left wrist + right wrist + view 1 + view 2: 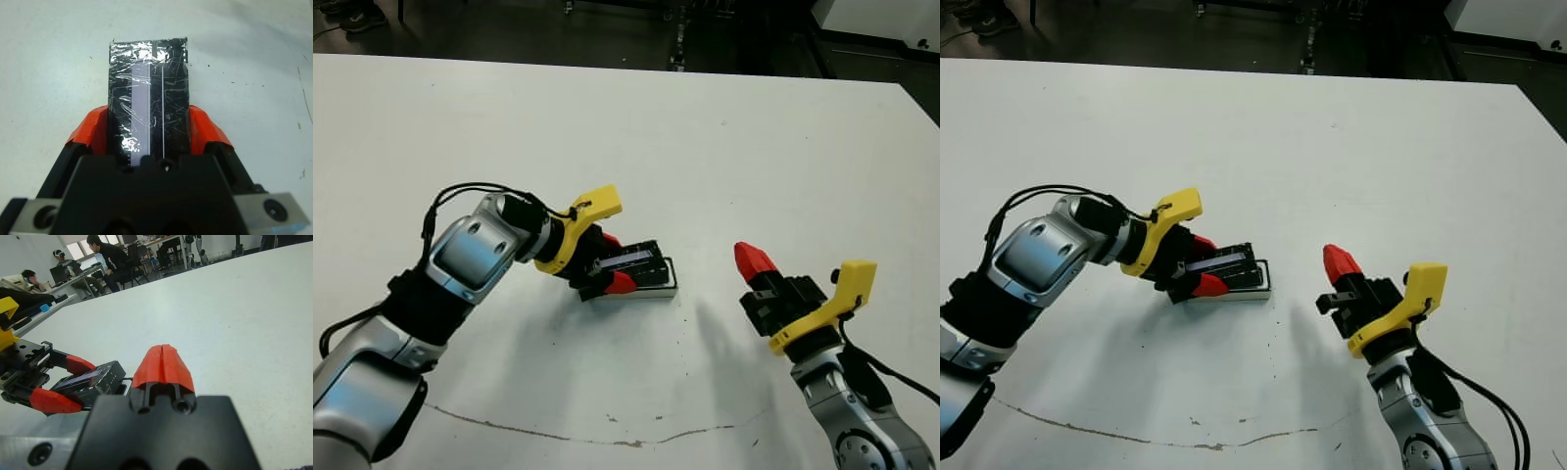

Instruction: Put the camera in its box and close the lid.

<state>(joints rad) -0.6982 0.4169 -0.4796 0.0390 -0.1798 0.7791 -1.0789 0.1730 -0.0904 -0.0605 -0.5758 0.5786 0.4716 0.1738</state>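
two head views show the left gripper [607,262] straddling the lid [631,260] over the box [656,288] mid-desk [705,147], likely seating it; the camera is unseen, presumably inside. left wrist: red fingers [95,129] pinch the lid's long sides. right wrist: the right gripper [163,363] idles nearby, jaws pressed together, empty.

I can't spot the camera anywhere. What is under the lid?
The box sits under the lid, which the left tool grips by its sides. Inside is covered, so the camera cannot be seen.
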